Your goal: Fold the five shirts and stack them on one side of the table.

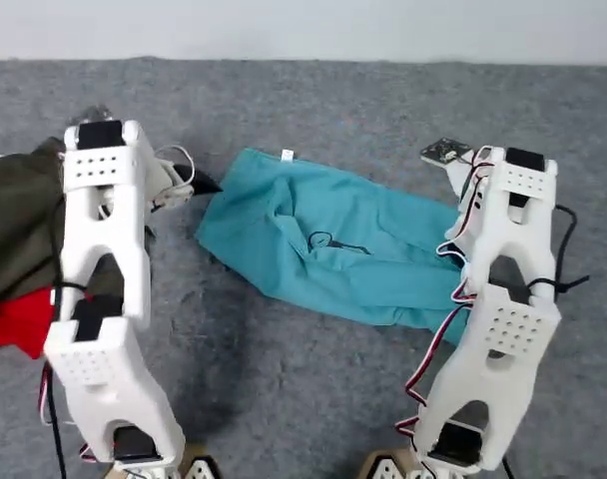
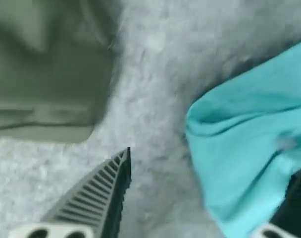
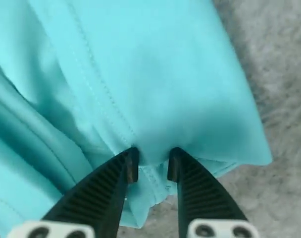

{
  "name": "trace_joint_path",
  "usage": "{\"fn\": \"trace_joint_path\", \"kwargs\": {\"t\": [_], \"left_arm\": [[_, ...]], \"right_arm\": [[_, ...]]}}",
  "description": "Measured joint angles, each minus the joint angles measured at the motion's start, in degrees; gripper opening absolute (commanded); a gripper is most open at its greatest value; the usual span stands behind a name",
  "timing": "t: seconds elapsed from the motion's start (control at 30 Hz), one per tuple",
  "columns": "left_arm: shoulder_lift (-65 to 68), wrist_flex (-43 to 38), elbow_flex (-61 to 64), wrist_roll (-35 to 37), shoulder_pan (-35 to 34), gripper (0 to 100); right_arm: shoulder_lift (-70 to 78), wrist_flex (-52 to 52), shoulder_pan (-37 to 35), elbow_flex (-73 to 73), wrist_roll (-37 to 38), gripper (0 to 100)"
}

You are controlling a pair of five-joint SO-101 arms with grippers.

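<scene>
Nearest the front edge of the grey, felt-covered bench [image 1: 284,399] stand the bases of the two white arms. The left arm [image 1: 104,249] stretches away along one side and the right arm [image 1: 503,299] along the other. Beside the left arm, at the bench's outer edge, a red shirt [image 1: 14,321] lies partly under an olive shirt [image 1: 19,220]. The olive shirt spreads farther back along that same edge. The left tool [image 2: 214,163] hangs over bare felt in the gap between the olive shirt and the teal shirt [image 1: 333,249]. It is spread wide and holds nothing; one of its black ribbed fingers [image 2: 111,193] is above the felt and the other is at the teal cloth's near edge. The teal shirt lies in the middle of the bench as a long, creased band. It runs from just beside the left tool across to the right arm, where its end goes under the arm. A small dark mark [image 1: 323,241] sits near the shirt's middle, and a white tag [image 1: 287,155] shows at its far edge. The right tool [image 3: 153,161] is nearly closed, and its two ribbed tips pinch a fold at that end of the teal shirt, close to a stitched seam. Grey felt shows just past the hem. Beyond the shirts the felt runs on to a pale wall [image 1: 303,25] at the back.
</scene>
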Motion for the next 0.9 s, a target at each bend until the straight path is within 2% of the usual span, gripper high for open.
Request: {"fn": "trace_joint_path", "kwargs": {"t": [0.27, 0.47, 0.9], "left_arm": [[-4.57, 0.0, 7.03, 0.0, 0.0, 45], [-4.57, 0.0, 7.03, 0.0, 0.0, 45], [-4.57, 0.0, 7.03, 0.0, 0.0, 45]], "right_arm": [[0.0, -2.29, -0.26, -0.44, 4.04, 11.0], [0.09, -2.37, -0.26, -4.04, 5.19, 0.6], [0.7, -4.22, -0.44, -8.62, 5.19, 0.9]]}}
